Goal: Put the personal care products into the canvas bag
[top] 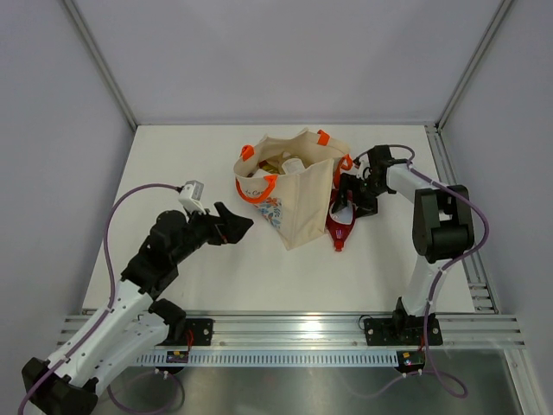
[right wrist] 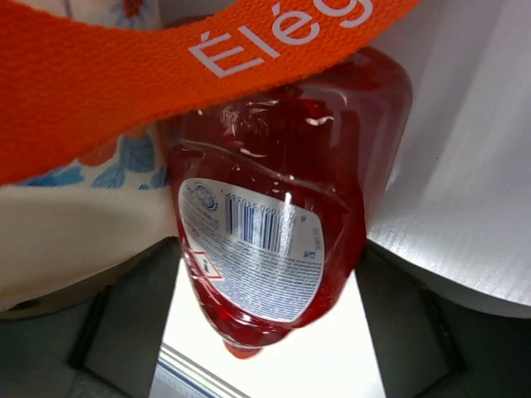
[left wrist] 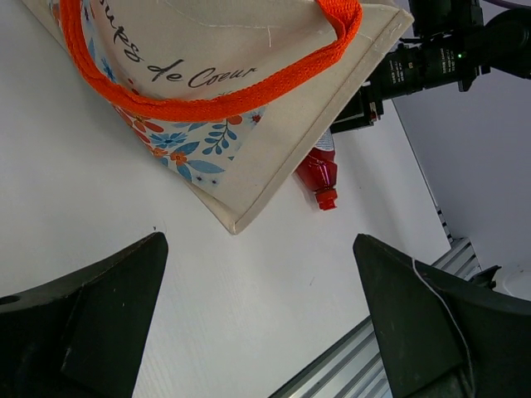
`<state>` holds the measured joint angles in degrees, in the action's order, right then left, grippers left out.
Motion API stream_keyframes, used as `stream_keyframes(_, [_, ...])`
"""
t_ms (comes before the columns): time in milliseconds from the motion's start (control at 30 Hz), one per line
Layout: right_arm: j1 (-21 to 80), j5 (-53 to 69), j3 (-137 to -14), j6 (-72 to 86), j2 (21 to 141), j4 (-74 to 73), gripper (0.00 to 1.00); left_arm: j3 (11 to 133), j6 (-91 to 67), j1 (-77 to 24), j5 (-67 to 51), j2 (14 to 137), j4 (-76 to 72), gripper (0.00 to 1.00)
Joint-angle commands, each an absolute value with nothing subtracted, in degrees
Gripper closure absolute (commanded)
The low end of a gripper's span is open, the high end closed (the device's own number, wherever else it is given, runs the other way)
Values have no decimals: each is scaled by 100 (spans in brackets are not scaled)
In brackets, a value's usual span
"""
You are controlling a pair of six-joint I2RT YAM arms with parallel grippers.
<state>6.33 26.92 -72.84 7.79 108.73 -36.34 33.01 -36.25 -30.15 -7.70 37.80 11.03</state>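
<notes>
The cream canvas bag [top: 298, 201] with orange handles stands open mid-table, floral side facing the left arm. Inside its mouth a white bottle [top: 294, 164] and a yellowish one [top: 270, 166] show. A red bottle [top: 343, 229] lies on the table against the bag's right side, cap toward the near edge. My right gripper [top: 352, 203] is low over its base, open. In the right wrist view the red bottle [right wrist: 274, 182] fills the gap of the right gripper [right wrist: 267, 249], with an orange handle [right wrist: 124, 75] draped across its top. My left gripper [top: 233, 225] hovers open left of the bag.
In the left wrist view the bag's near corner [left wrist: 236, 222], the red bottle [left wrist: 319, 174] and the right arm [left wrist: 431, 58] lie ahead of the left gripper [left wrist: 259, 242]. An aluminium rail [top: 285, 328] runs along the near edge. White enclosure walls stand on three sides.
</notes>
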Motion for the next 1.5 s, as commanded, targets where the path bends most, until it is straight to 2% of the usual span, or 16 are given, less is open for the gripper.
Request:
stream_keyframes(0, [808, 2207, -7681, 1099, 10977, -3805, 14, 3419, -3525, -2997, -668, 3665, 967, 1])
stream_keyframes(67, [817, 1979, -7734, 1090, 10995, -3928, 15, 3410, -3524, -2997, -651, 3630, 967, 1])
stream_keyframes(133, [809, 1864, -7743, 985, 11004, -4008, 24, 3393, -3516, -3006, -624, 3569, 967, 1])
stream_keyframes(167, [809, 1802, -7734, 932, 11004, -4077, 32, 3393, -3516, -3006, -624, 3542, 967, 1])
stream_keyframes(200, [809, 1758, -7726, 888, 11013, -4104, 53, 3375, -3507, -2997, -615, 3525, 967, 1])
stream_keyframes(300, [800, 1705, -7726, 791, 11004, -4192, 77, 3357, -3454, -2997, -606, 3454, 1010, 1])
stream_keyframes(733, [659, 1160, -7418, -386, 10222, -4386, 93, 2997, -3436, -2997, -668, 2988, 1143, 1])
stream_keyframes(867, [642, 1580, -7409, -658, 10003, -4456, 87, 3076, -3331, -3006, -703, 3041, 1204, 1])
stream_keyframes(967, [650, 1714, -7453, -1194, 9600, -4510, 71, 3146, -3252, -2997, -703, 3059, 1318, 1])
stream_keyframes(1033, [650, 1679, -7288, -1686, 9250, -4369, 40, 3146, -3252, -3006, -703, 3032, 1327, 1])
stream_keyframes(1100, [589, 1713, -7024, -1767, 8685, -3825, 1, 3103, -3278, -3006, -694, 3015, 1301, 1])
stream_keyframes(1233, [-156, 3273, -7291, -1220, 9302, -4555, 3, 3032, -3322, -3006, -729, 3014, 1143, 1])
stream_keyframes(1300, [-141, 3296, -7532, -1029, 9675, -4816, 14, 3059, -3296, -3006, -738, 3050, 1151, 1])
stream_keyframes(1367, [-97, 2921, -7139, -521, 9503, -4180, 15, 3102, -3278, -2997, -747, 3076, 1178, 1])
stream_keyframes(1433, [95, 2603, -6770, -45, 9308, -3816, 13, 3111, -3296, -3006, -747, 3076, 1230, 1])
stream_keyframes(1467, [314, 2428, -6698, 287, 9229, -3580, 3, 3120, -3305, -2997, -738, 3050, 1239, 1])
